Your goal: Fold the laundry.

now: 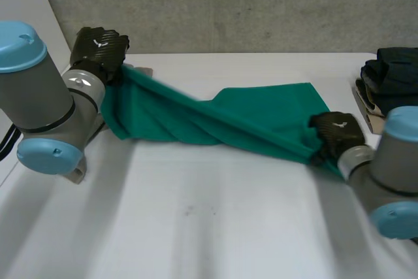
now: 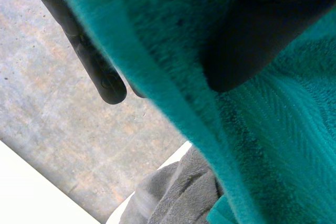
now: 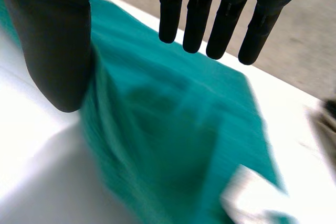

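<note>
Right hand [image 1: 336, 132] — atop end of green towel [image 1: 261, 112]

A green towel [image 1: 261, 119] lies twisted across my white table [image 1: 196, 227], running from the far left to the right side. At the far right edge, a tan board [image 1: 364, 110] carries a stack of dark folded clothes [image 1: 392, 76].
</note>
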Robot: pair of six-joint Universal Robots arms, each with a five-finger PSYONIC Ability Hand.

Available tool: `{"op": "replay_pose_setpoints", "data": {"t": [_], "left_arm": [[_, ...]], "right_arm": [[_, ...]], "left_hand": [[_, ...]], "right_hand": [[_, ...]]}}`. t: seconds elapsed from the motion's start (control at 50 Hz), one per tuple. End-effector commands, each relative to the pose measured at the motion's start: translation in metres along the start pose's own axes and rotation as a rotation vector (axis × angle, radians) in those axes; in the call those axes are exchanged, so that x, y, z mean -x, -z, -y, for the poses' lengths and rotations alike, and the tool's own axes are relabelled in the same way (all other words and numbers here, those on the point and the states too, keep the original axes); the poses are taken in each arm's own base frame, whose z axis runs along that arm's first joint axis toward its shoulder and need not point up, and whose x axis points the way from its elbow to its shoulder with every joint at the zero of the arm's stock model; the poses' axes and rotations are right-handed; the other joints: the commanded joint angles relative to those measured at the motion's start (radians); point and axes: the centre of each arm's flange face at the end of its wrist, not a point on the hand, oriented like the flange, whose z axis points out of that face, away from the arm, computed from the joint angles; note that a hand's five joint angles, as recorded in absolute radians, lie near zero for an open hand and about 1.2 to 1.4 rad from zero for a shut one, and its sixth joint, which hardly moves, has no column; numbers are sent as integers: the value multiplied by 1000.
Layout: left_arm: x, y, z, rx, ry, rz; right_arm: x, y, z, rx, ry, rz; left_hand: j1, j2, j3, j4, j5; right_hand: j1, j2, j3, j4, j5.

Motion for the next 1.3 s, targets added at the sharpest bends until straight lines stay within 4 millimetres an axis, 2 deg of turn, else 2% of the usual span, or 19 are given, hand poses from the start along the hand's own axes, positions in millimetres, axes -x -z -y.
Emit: {"op": "replay_pose_setpoints", "data": {"t": [0.02, 0.14, 0.24, 0.3, 0.4, 0.54, 0.62, 0.7, 0.76, 0.84, 0.94, 1.0, 1.06, 1.08, 1.12, 1.16, 1.22, 1.26, 1.3], "left_arm": [[8, -2, -7, 22, 0, 17], [6, 0, -11, 36, 5, 10], [-1, 12, -23, 108, 0, -30], [-4, 22, -29, 157, -4, -55], [-1, 64, -31, 286, -26, -119], [-3, 139, -44, 510, -154, -269], [-8, 174, -55, 606, -271, -376], [-12, 183, -59, 610, -315, -408], [-13, 175, -61, 587, -314, -390], [-18, 145, -65, 513, -315, -342], [-22, 76, -66, 369, -324, -229], [-18, 41, -57, 285, -329, -147], [-7, -4, -32, 138, -340, -15], [-3, -14, -24, 95, -343, 20], [14, -37, 17, -86, -339, 146], [27, -48, 43, -214, -324, 237], [49, -58, 85, -450, -285, 404], [57, -56, 110, -601, -267, 480], [57, -53, 118, -653, -259, 499]], "right_arm": [[-44, -2, -15, 121, 75, 17], [-54, -3, -13, 121, 76, 30], [-61, -3, -9, 110, 95, 24], [-80, 5, 14, 78, 156, -12], [-93, 39, 39, 182, 342, 50], [-109, 89, 32, 480, 573, 211], [-104, 103, 27, 547, 592, 277], [-103, 98, 29, 508, 600, 251], [-104, 87, 28, 462, 610, 198], [-94, 67, 27, 394, 611, 182], [-86, 35, 34, 334, 633, 137], [-75, 13, 61, 226, 686, 64], [-72, -4, 94, 74, 714, -36], [-73, -12, 120, -55, 719, -112], [-75, -18, 147, -201, 712, -192], [-84, -22, 188, -436, 697, -331], [-95, -15, 228, -691, 664, -476], [-97, -14, 238, -775, 650, -515], [-95, -14, 239, -801, 641, -520]], "left_hand": [[231, 196, 200, 196, 250], [231, 196, 200, 196, 250], [231, 196, 200, 196, 250], [231, 196, 200, 196, 250], [231, 196, 200, 196, 250], [231, 196, 200, 196, 250], [231, 196, 200, 196, 250], [231, 196, 200, 196, 250], [231, 196, 200, 196, 250], [231, 196, 200, 196, 250], [231, 196, 200, 196, 250], [231, 196, 200, 196, 250], [231, 196, 200, 196, 250], [231, 196, 200, 196, 250], [231, 196, 200, 196, 250], [231, 196, 200, 196, 250], [231, 196, 200, 196, 250], [231, 196, 200, 196, 250], [231, 196, 200, 196, 250]], "right_hand": [[201, 197, 189, 190, 185], [889, 885, 877, 878, 873], [891, 887, 878, 879, 874], [891, 887, 878, 879, 874], [891, 887, 878, 879, 874], [891, 887, 878, 879, 874], [891, 887, 878, 879, 874], [891, 887, 878, 879, 874], [891, 887, 878, 879, 874], [891, 887, 878, 879, 874], [891, 887, 878, 879, 874], [891, 887, 878, 879, 874], [891, 887, 878, 879, 874], [891, 887, 878, 879, 874], [891, 887, 878, 879, 874], [891, 887, 878, 879, 874], [891, 887, 878, 879, 874], [891, 887, 878, 879, 874], [891, 887, 878, 879, 874]]}}
